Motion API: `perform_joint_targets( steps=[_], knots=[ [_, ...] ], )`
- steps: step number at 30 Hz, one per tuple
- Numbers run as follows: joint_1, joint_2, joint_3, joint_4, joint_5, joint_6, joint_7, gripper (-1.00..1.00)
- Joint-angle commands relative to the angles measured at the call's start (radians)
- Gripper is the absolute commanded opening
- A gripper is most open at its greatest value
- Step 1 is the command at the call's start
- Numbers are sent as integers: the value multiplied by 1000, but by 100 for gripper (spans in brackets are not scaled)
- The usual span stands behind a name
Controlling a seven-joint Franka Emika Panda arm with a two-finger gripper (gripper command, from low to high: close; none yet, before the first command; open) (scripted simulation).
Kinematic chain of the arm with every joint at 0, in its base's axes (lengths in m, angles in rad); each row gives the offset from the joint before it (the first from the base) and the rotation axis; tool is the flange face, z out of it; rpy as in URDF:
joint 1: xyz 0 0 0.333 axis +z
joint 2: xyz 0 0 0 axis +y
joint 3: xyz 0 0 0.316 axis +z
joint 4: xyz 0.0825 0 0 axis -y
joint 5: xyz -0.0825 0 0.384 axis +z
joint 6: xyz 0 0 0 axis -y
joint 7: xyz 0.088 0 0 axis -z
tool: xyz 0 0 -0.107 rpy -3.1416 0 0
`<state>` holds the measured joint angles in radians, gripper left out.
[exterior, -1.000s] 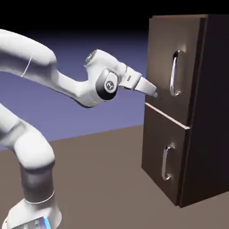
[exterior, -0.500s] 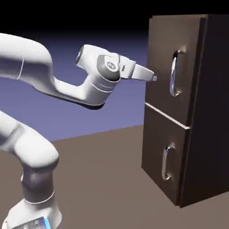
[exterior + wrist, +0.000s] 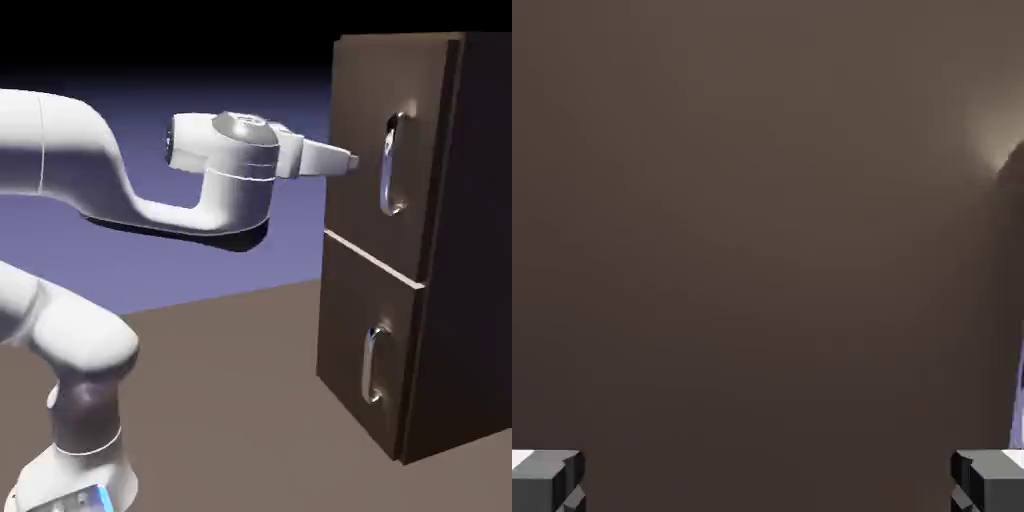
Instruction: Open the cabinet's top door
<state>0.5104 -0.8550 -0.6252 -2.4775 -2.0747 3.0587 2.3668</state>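
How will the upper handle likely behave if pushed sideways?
Likely stiff: the upper handle looks like a thick curved metal bar, joined to the upper door at both ends. Probably slippery too, given its mirror-like shine. A pull might swing the door rather than bend the bar.

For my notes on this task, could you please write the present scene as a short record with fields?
cabinet: dark brown, right side of the exterior view
top door: closed
top handle: curved, silver, vertical
lower door: closed, smaller silver handle
end effector: open, level with top handle, nothing between fingertips
next step: probably reach the top handle
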Motion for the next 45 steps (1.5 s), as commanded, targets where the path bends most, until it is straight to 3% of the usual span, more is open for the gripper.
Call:
perform_joint_targets(
  steps=[1,15,21,22,23,45],
  knots=[
    [10,-6,-13,7,-44,0,34,0],
    [157,-90,-196,104,-652,7,511,0],
    [329,-4,-299,214,-684,-46,531,0],
    [329,-4,-299,214,-684,-46,531,-100],
    [329,-4,-299,214,-684,-46,531,-100],
    [-468,-44,405,-129,-193,-204,531,-100]
  ],
)
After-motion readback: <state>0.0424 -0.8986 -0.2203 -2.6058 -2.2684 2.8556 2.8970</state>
